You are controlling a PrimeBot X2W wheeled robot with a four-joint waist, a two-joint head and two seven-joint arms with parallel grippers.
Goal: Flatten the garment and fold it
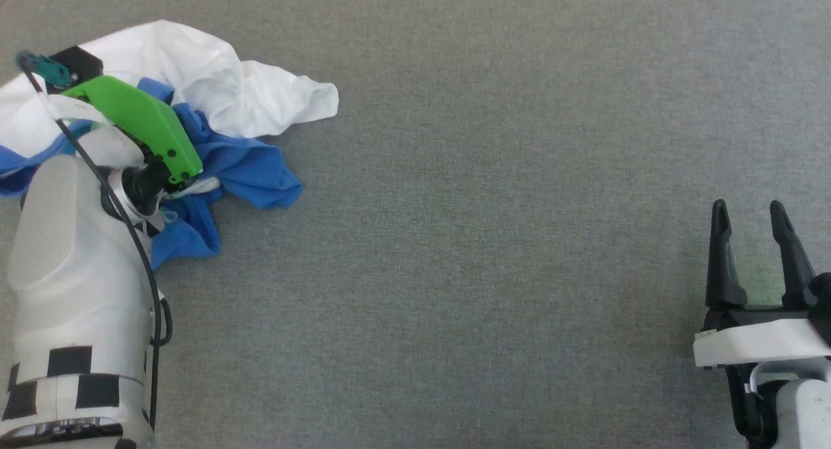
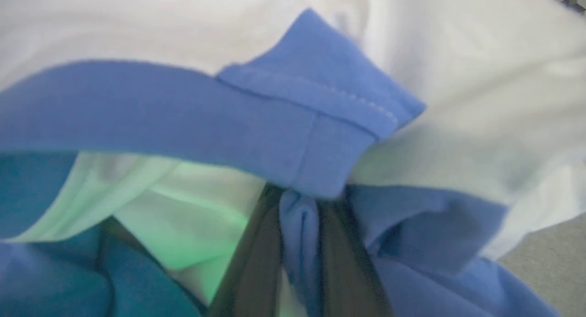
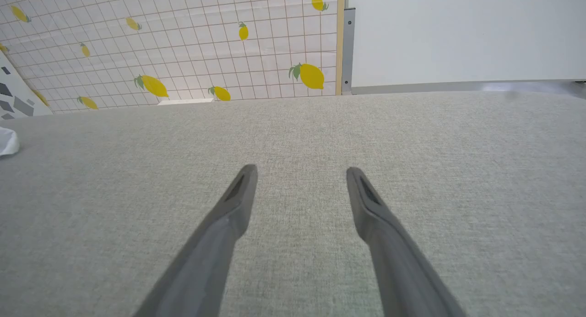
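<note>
Two left fingers point(image 2: 254, 266) pinch a blue fold of the garment point(image 2: 320, 106), wrist view; right fingers point(image 3: 229, 221) spread.

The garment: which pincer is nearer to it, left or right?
Left. The left pincer is in the garment, closed on a blue fold; the right pincer stands open over the grey surface, far to its right.

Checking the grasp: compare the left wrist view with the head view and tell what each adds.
Left wrist view: the left gripper pinches a blue fold of the garment under a stitched blue hem. Head view: the garment as a whole crumpled heap, and the right gripper open over the grey surface, apart from it. Both: white and blue cloth, grey surface.
</note>
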